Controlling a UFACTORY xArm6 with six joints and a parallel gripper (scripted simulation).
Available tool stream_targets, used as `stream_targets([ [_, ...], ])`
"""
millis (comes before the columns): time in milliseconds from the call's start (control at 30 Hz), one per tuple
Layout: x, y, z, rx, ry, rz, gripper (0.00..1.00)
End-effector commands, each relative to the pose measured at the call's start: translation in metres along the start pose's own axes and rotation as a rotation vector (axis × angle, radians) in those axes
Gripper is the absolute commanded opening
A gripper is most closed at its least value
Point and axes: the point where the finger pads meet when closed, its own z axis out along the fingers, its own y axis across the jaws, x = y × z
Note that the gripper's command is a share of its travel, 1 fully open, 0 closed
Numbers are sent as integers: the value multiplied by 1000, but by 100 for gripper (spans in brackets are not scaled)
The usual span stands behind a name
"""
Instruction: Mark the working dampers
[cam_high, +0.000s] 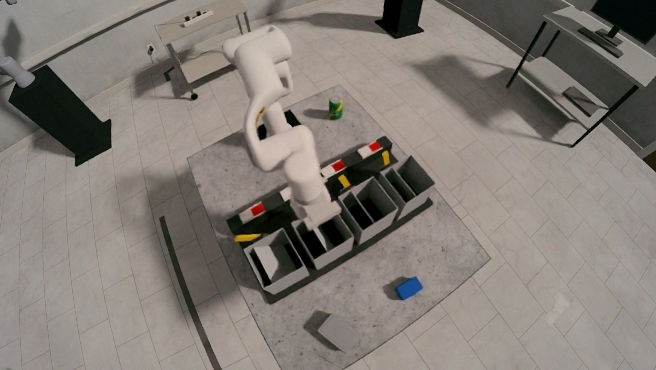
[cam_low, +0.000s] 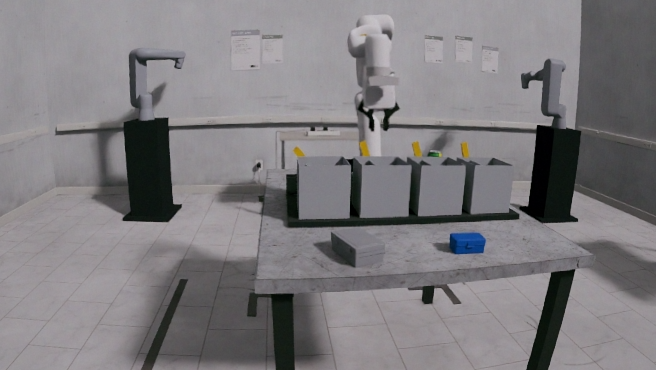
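Observation:
Four grey duct dampers stand in a row on a black base: the first, second, third and fourth. Behind them, the sliders of the first, third and fourth show red; my arm hides the second slider. Yellow levers stick out behind the dampers. The first damper's blade lies tilted; the third and fourth stand upright. My gripper hangs well above the second damper, fingers partly open with nothing between them.
A blue box and a grey box lie on the table in front of the dampers. A green can stands behind the sliders. Two other arms on black pedestals flank the table.

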Motion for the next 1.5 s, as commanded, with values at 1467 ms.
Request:
stream_targets([
  [1467,-93,45,29,260,13,-4,39],
])
